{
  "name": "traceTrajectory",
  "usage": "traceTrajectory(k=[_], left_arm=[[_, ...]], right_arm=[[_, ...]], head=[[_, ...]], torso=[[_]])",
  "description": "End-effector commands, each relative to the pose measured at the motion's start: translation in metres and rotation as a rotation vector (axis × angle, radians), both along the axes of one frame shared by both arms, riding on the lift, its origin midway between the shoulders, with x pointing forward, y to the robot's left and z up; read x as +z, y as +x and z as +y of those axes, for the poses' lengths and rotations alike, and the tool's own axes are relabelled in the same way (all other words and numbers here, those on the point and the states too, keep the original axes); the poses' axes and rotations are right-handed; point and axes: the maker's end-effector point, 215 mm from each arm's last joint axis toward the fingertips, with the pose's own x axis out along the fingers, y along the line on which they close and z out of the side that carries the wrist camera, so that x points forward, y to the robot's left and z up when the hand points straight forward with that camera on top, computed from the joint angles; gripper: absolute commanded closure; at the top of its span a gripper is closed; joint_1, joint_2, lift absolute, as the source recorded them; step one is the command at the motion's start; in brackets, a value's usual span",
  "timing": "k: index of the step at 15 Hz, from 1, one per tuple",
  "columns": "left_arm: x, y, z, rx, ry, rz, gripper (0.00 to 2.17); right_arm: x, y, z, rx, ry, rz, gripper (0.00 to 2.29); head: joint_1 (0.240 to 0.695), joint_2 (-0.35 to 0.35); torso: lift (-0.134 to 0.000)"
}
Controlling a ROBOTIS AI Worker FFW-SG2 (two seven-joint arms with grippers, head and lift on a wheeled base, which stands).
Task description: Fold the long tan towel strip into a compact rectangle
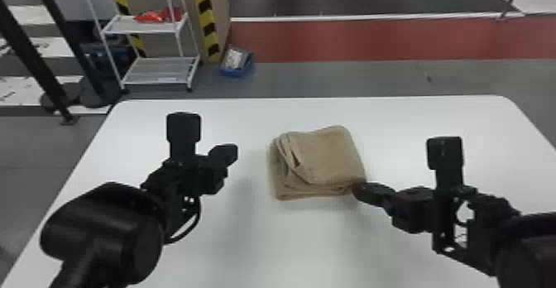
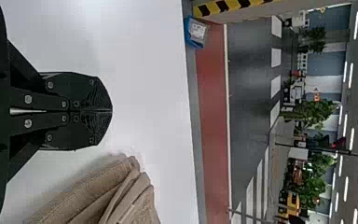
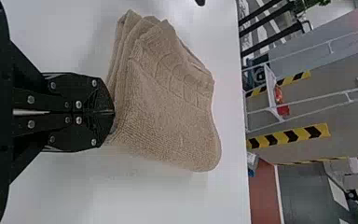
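Observation:
In the head view, the tan towel lies as a compact, layered, roughly rectangular bundle, with uneven folds along its left side. My left gripper is over the table left of the towel, apart from it. My right gripper has its tips at the towel's near right corner. In the left wrist view, the left gripper is shut with nothing between its fingers, the towel off to one side. The right wrist view has the right gripper shut against the edge of the towel; no cloth is visible between its fingers.
The white table extends around the towel on all sides. Beyond its far edge stand a white wire shelf and a small blue box on the floor.

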Motion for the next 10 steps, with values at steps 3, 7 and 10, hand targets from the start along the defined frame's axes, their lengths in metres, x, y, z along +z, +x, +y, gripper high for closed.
traceTrajectory(k=[3,7,10], left_arm=[[-0.001,0.001,0.000,-0.003,-0.001,0.002,1.92],[-0.007,0.000,-0.005,-0.014,-0.005,0.014,1.92],[-0.008,0.005,-0.005,-0.017,-0.007,0.007,1.92]], right_arm=[[-0.008,0.053,0.000,-0.012,-0.031,-0.021,2.02],[0.019,0.111,0.012,-0.005,-0.032,-0.151,2.01],[0.013,0.085,0.005,0.019,0.041,-0.160,2.01]], head=[[0.695,0.056],[0.695,0.057],[0.695,0.064]], torso=[[-0.128],[-0.128],[-0.128]])
